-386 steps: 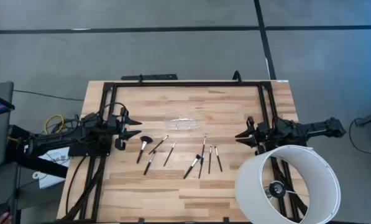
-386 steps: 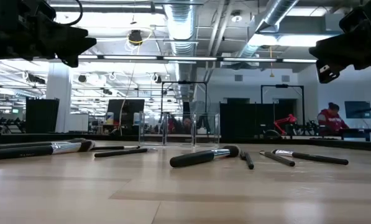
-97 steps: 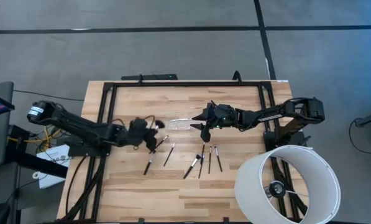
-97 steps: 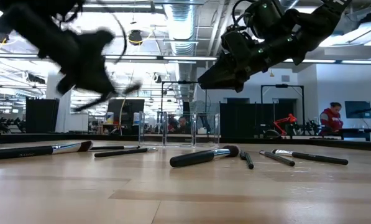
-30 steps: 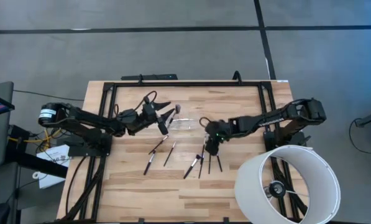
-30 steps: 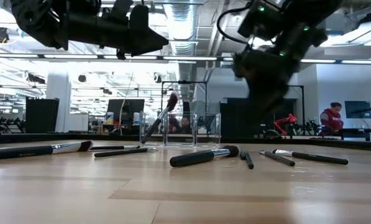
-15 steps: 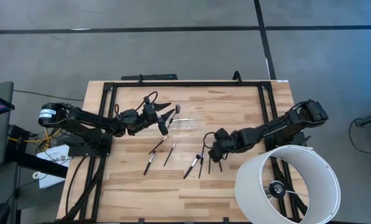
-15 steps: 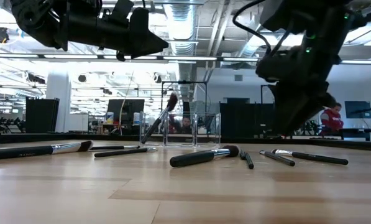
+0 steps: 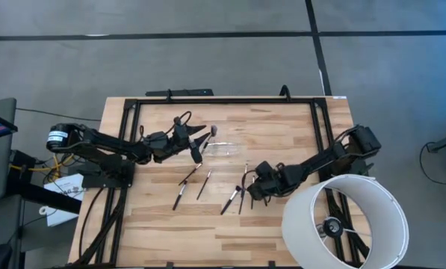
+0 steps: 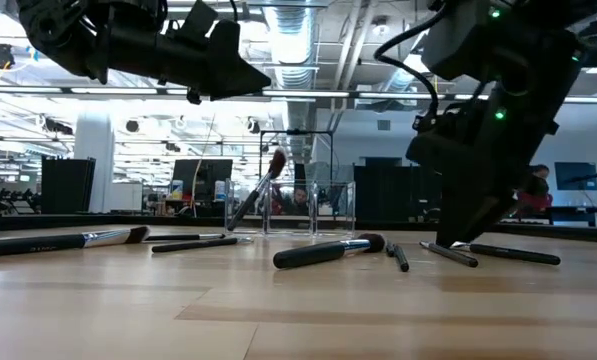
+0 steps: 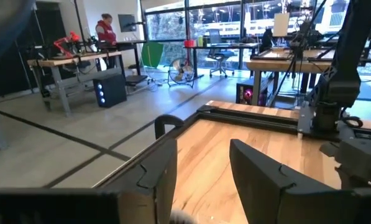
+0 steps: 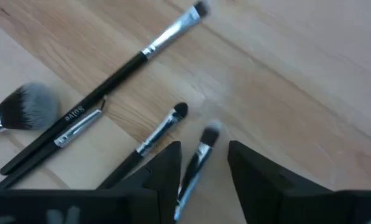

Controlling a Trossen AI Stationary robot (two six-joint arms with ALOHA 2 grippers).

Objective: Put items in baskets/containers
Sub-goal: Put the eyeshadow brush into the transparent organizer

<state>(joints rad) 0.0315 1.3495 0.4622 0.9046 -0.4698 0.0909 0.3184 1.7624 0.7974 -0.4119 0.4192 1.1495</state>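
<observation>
The clear cup [image 9: 223, 148] stands mid-table, with one fluffy-headed brush [image 10: 258, 195] leaning in it, head up over the rim. My left gripper [image 9: 200, 146] hangs open just left of the cup, high above the table [image 10: 213, 65]. Several dark brushes [image 9: 204, 185] lie flat on the wood nearer the near edge. My right gripper [image 9: 251, 188] is open and low over the right-hand group. In the right wrist view its fingers [image 12: 166, 165] stand on either side of a small-tipped brush [image 12: 197, 155] without touching it.
A large white lamp shade [image 9: 350, 220] stands at the table's near right corner, close on the near side of my right arm. A black frame rail [image 9: 223, 101] runs round the table. In the right wrist view, a fluffy brush [image 12: 30, 106] and a long brush [image 12: 141, 56] lie beside the right gripper.
My right gripper has moved from beside the cup toward the table's near edge and come down low over the right-hand brushes. The left arm and the brush leaning in the cup have stayed put.
</observation>
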